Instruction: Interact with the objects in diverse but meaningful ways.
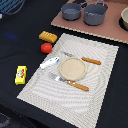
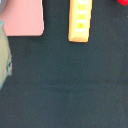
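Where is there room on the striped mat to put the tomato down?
The placemat is bare along the exterior view's right side and at its near edge, below the knife. Its middle is crowded: plate, cutlery and white fish piece. The tomato sits just off the mat.

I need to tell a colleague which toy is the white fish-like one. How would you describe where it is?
Find the pale striped placemat on the dark table, with the round tan plate in its middle. The white fish-like piece lies at the mat's edge, on the exterior view's left of the plate. It is the only white, elongated toy; the red ball, orange block and yellow packet sit off the mat.
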